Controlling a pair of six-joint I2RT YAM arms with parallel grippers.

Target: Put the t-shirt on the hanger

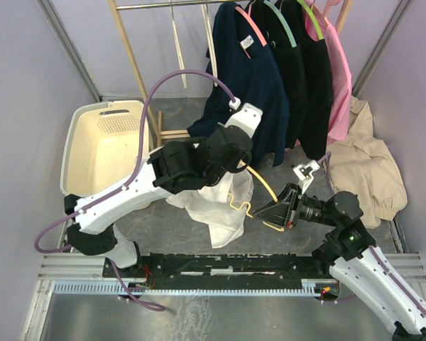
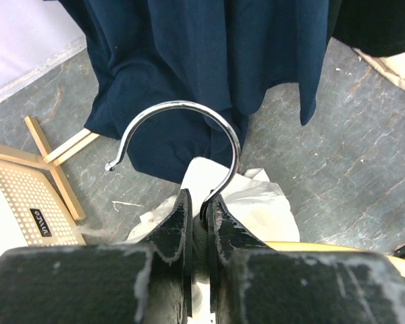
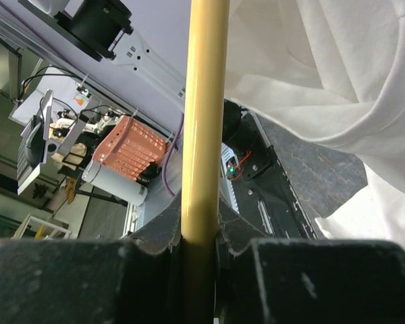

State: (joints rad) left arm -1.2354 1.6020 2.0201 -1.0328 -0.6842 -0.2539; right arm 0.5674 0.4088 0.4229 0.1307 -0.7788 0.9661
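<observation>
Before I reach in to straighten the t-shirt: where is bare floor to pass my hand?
Bare grey floor lies between the t-shirt and the black rail, and between the laundry basket and the navy shirt. Crowded: the middle, where jaws clamp the hanger, and the right side by the beige garment.

From above, the left arm [image 1: 192,167] hides the top of the t-shirt [image 1: 224,213] and the hook end of the hanger [image 1: 264,186], leaving much of the yellow frame in sight, and the dark clothes [image 1: 270,71] on the rail are cut off by the upper edge. At the left wrist, the hook [image 2: 182,108] disappears at its stem between closed fingers [image 2: 179,223]. At the right wrist, the yellow bar runs out past the top edge and sinks between the fingers [image 3: 155,236] below, while the t-shirt spills beyond the top and right edges.
</observation>
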